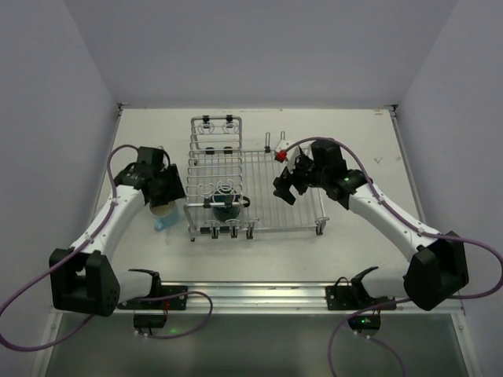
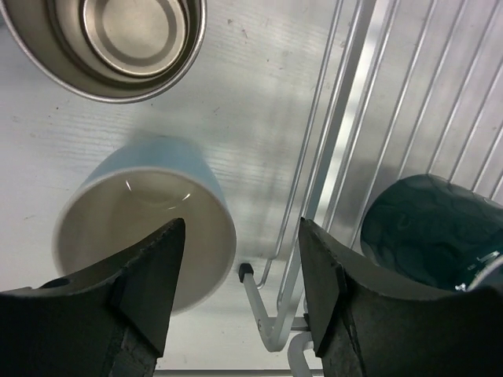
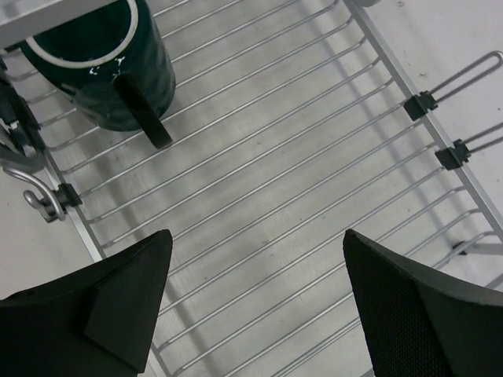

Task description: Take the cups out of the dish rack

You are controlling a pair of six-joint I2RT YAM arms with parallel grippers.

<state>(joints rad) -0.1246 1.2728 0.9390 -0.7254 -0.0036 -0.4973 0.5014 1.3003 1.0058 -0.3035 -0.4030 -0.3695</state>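
Unloading a wire dish rack [image 1: 259, 169], late stage. The one cup visible inside the rack is a dark teal mug [image 3: 94, 71]. It stands upright on the flat grid under the raised section, its black handle [image 3: 141, 110] turned outward.

The right gripper [image 3: 258, 267] hangs above bare grid wires beside the mug, fingers spread wide and empty. The left gripper [image 2: 240, 259], also wide and empty, hovers over the table [image 2: 259, 71] just outside the rack's corner foot. Below it a light-blue cup [image 2: 145, 228] with a cream interior stands upright near a grey, ring-bottomed cup [image 2: 118, 39]. No other cups can be made out.

Suggested approach: close the pads across the mug's wall or rim, away from the handle, then lift slightly so the base clears the wires and draw it out sideways from under the raised section.

Materials: the glazed mug is glossy, mottled and probably slippery. The rack is thin, bright parallel rod with dark end caps.
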